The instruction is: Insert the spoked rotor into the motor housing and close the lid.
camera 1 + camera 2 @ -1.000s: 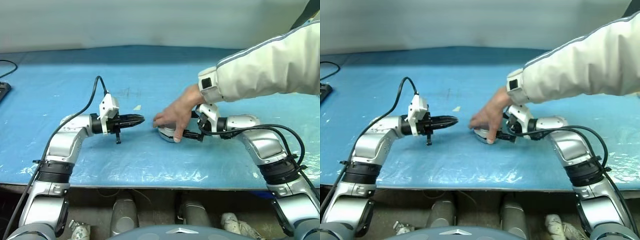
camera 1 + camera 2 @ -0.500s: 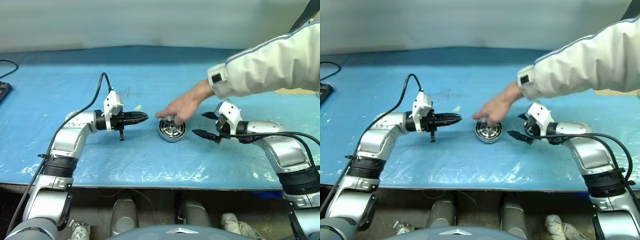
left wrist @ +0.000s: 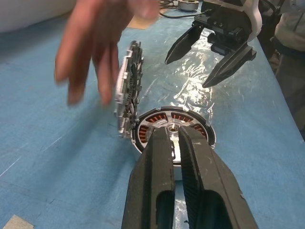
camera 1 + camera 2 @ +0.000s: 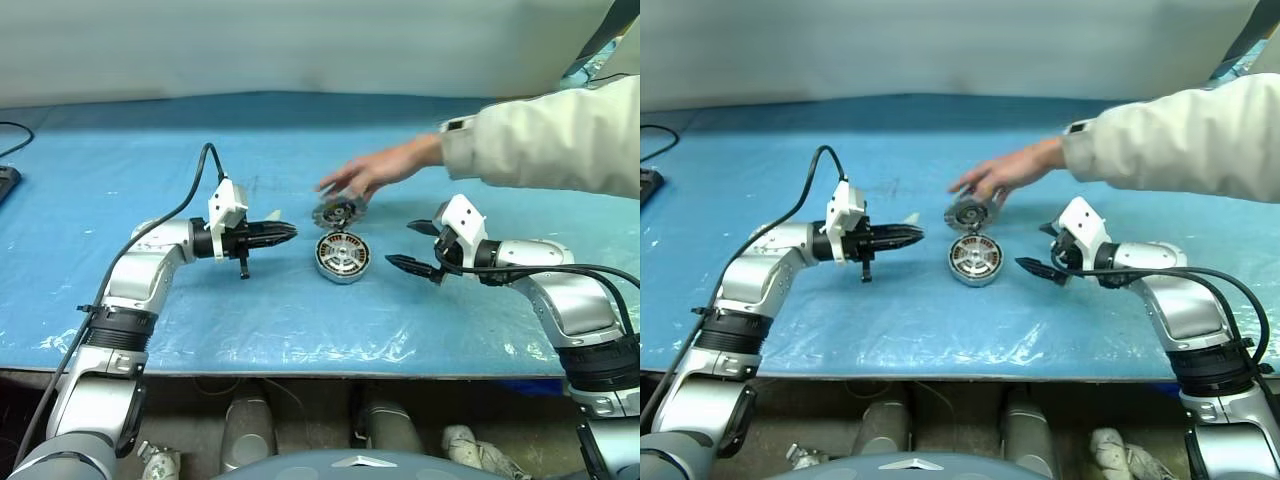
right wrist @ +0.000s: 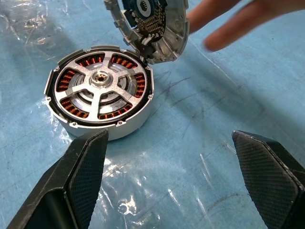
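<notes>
The round silver metal motor housing (image 5: pixel 100 90) looks shiny, with orange copper inside. The blue counter (image 4: pixel 150 170) wears crinkly, glossy plastic.

Lab-like test bench, blue plastic-covered table (image 4: pixel 300 310), plain pale backdrop (image 4: pixel 300 45), cables (image 4: pixel 10 135) at edge

motor housing (image 4: pixel 343 257) between both claws, lid (image 4: pixel 337 212) just behind it
</notes>
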Tool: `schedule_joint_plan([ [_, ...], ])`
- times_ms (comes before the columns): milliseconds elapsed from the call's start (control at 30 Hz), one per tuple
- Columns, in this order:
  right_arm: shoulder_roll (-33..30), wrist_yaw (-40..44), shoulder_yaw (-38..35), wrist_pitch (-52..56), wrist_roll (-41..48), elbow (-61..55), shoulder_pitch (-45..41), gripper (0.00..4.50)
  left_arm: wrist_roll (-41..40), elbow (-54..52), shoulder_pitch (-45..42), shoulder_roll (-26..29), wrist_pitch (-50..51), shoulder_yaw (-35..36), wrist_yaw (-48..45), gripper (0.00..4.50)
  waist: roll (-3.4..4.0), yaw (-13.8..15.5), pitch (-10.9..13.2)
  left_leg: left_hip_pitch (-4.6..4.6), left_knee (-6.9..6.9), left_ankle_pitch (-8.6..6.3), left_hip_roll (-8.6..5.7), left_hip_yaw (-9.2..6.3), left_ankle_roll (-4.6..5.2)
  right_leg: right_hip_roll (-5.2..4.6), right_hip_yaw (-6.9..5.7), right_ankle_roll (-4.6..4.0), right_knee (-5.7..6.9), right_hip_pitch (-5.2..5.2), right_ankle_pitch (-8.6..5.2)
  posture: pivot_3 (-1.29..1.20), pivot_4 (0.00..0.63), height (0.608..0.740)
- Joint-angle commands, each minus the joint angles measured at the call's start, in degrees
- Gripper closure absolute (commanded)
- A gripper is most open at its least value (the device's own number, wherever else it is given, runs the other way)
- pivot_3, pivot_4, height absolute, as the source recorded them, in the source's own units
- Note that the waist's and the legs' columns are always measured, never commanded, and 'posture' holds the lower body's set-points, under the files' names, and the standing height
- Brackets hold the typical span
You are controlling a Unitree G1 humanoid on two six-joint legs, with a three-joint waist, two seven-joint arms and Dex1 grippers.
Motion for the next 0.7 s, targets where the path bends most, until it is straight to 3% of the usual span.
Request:
schedule_joint_plan([
  [33,0.16,0.09,-0.78,-0.42,0.63,-1.97,-1.42,0.14,-0.96,1.43,-2.72,-0.47,-0.55,2.24,2.13,4.13,0.0,0.03,0.0,0.01,0.0,0.0,0.0,0.0,0.0,0.0,0.0,0.0,0.0,0.0,0.0,0.0,0.15,0.74],
  [167,0.22,0.06,-0.55,-0.47,0.35,-1.72,-1.63,0.14,-1.51,8.91,-7.92,-2.11,0.66,4.51,5.84,4.13,0.0,0.07,0.0,0.0,0.1,0.01,0.0,-0.01,0.01,0.0,0.0,0.0,0.08,0.0,0.0,0.0,0.15,0.74],
  [400,0.49,0.08,-0.02,0.04,0.21,-1.95,-1.92,0.14,5.93,38.84,-25.62,-6.2,-10.59,3.25,7.78,4.13,-0.02,0.33,0.01,-0.03,0.26,0.03,-0.07,-0.05,0.04,-0.02,0.02,0.02,0.17,0.08,0.01,0.0,0.15,0.74],
  [533,0.28,-0.92,-1.27,1.37,0.86,-4.4,-0.71,0.14,8.53,55.31,-35.78,-11.52,-16.72,4.02,8.66,4.13,-0.05,0.49,0.03,-0.11,0.25,0.03,-0.08,-0.12,0.04,-0.01,-0.01,0.05,0.09,0.07,0.04,0.0,0.15,0.74],
  [700,-0.31,-3.38,-4.25,4.65,2.12,-10.48,3.55,0.14,12.35,63.76,-40.85,-17.8,-20.19,3.51,9.43,4.13,-0.1,0.78,0.06,-0.25,0.2,0.03,-0.11,-0.13,0.04,-0.01,0.0,0.33,-0.08,0.09,0.21,0.0,0.15,0.74],
])
